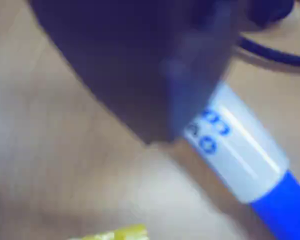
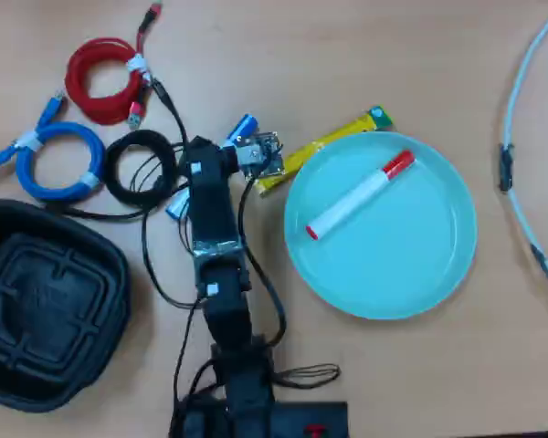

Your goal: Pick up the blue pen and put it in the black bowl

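Observation:
The blue pen [image 1: 235, 145] has a white barrel with blue print and a blue cap at the lower right of the wrist view. It lies on the wooden table. In the overhead view it lies slantwise under the arm, with its blue cap [image 2: 243, 126] sticking out on the upper right. My gripper [image 1: 167, 120] is a dark blurred jaw over the pen's upper end. Only one jaw shows, so I cannot tell whether it grips. In the overhead view the gripper [image 2: 204, 153] is right over the pen. The black bowl [image 2: 46, 306] is empty at the lower left.
A light-blue plate [image 2: 411, 265] holding a red-capped white marker [image 2: 361, 194] lies right of the arm. A yellow packet [image 2: 333, 139] lies at its upper rim. Red [image 2: 99, 80], blue [image 2: 62, 162] and black [image 2: 144, 166] cable coils lie at the upper left. A white cable [image 2: 521, 137] runs along the right edge.

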